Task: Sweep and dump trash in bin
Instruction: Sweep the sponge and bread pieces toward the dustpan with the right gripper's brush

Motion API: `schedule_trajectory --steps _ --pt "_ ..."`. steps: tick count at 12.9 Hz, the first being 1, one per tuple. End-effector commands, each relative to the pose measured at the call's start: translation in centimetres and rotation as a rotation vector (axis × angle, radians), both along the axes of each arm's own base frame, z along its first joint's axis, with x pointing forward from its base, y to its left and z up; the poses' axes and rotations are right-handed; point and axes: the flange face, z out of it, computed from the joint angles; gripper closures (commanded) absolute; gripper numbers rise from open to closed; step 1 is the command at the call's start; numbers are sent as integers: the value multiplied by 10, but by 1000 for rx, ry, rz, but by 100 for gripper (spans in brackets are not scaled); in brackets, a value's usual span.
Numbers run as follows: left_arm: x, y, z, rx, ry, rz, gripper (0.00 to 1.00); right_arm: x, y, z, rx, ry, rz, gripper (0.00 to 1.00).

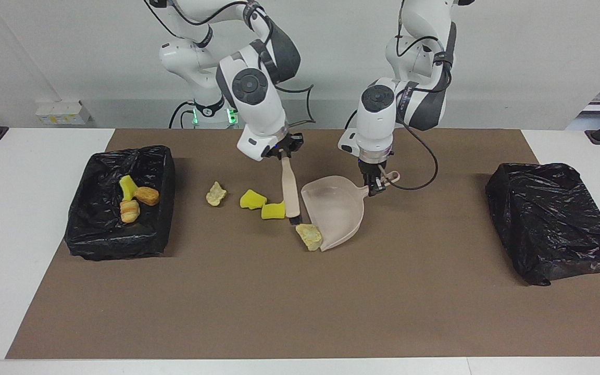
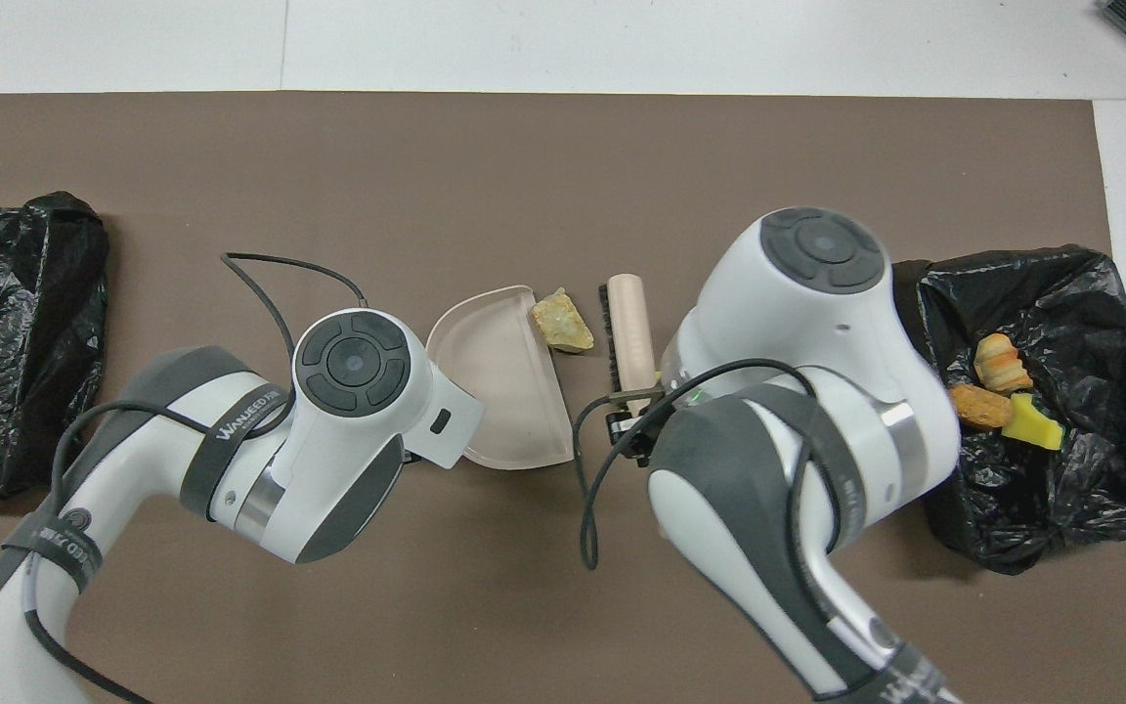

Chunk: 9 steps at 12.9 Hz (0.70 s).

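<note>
White wall and a white table (image 1: 29,219) frame the scene, and a brown mat (image 1: 300,302) covers most of the tabletop. At the right arm's end of the mat sits an open bin (image 1: 91,234) lined with black plastic; three pieces of trash lie inside it: a yellow wedge (image 1: 127,187), a brown chunk (image 1: 147,195) and a striped bread-like lump (image 1: 129,211). A second black bag-covered bin (image 1: 552,219) sits at the left arm's end.

The right gripper (image 1: 282,154) is clamped on the top end of a beige brush (image 1: 290,190), which hangs down from it with its black bristles just above the mat. Below the brush tip lies a pale yellow crumbly lump (image 1: 310,236), touching the open lip of the dustpan (image 1: 337,211). Beside the brush, toward the open bin, lie two bright yellow foam pieces (image 1: 262,204), the closer one just beside the brush, and a further pale lump (image 1: 216,194) lies between them and the bin.

The left gripper (image 1: 374,186) is closed on the dustpan's handle (image 1: 389,177), holding the pan with its lip resting on the mat beneath it. The pan is empty.
</note>
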Motion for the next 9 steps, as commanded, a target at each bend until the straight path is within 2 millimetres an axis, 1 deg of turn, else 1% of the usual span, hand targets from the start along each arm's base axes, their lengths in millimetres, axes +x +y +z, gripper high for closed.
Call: schedule_trajectory --steps 1,2,4,5,7,8,9 --pt "-1 11 0 -1 -19 -25 100 -1 -52 -19 -124 54 -138 100" --pt "-1 11 0 0 -14 -59 100 -11 -67 -27 -165 67 -216 100" --pt "0 10 1 -9 -25 -94 100 -29 -74 -38 -239 62 -344 100" --pt "1 9 1 -10 -28 -98 100 -42 -79 -48 -265 60 -406 100" --pt "6 12 2 -21 -45 -125 100 -80 -98 -70 -287 30 -464 100" --pt "12 18 1 -26 -54 -170 100 -101 -107 -81 -295 19 -474 100" --pt "20 26 -1 -32 -67 -217 100 -119 -114 -88 -305 16 -480 100"
